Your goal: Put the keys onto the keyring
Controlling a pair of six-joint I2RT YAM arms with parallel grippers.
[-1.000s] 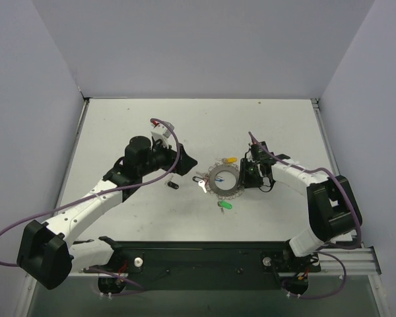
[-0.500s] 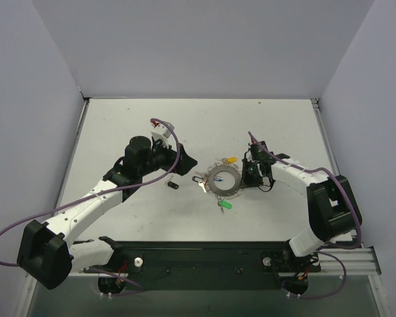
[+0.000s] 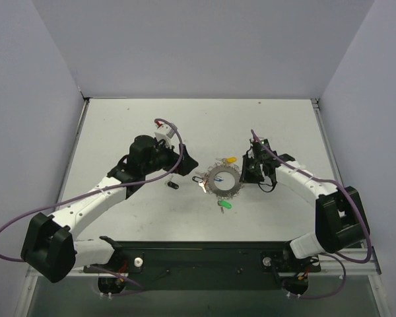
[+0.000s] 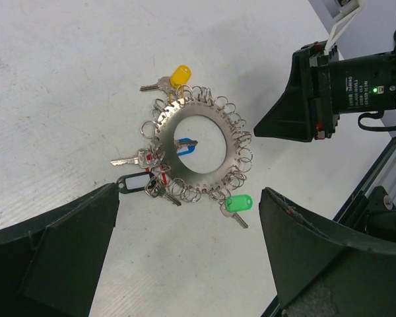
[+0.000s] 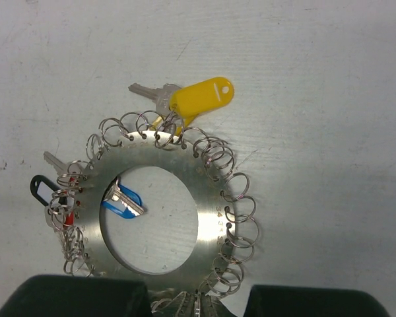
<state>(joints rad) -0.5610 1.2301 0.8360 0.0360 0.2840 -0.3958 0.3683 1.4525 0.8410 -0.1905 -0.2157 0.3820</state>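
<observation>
Pale grey flat tabletop [image 3: 119, 125], walled on the left, far and right sides

Left white jointed arm [image 3: 99, 198] reaches from the near left corner toward mid-table. Right white jointed arm [image 3: 310, 181] bends in from the near right corner

Left gripper [image 3: 179, 164]: black fingers [image 4: 72, 251] spread wide, nothing held. It sits left of the ring and apart from it

Right gripper [image 3: 247, 173]: fingers [image 5: 79, 297] part-way apart, at the ring's right edge. The rim and its loops lie below them, not between them. Neither finger touches metal, and no grip on anything is visible

Flat silvery metal keyring [image 4: 199, 115]: a wide round hole and small wire loops all round the rim. It lies flat at mid-table between the two grippers

Keys, all at or on the ring:
- yellow plastic-headed key [image 5: 199, 96] at the far edge, shank among the loops
- black oblong plastic tag [image 4: 133, 183] at the left edge, with a bare silver key [image 4: 125, 160] just beside it
- green plastic-headed key [image 4: 237, 203] at the near edge, touching the loops. Cannot tell if it is threaded
- blue plastic-headed key [image 5: 122, 201] lying inside the hole
- small red-headed key [image 5: 69, 214] tucked in the left-side loops, mostly hidden

Small black oblong item [image 3: 173, 185] on the table near the left gripper, too small to identify
</observation>
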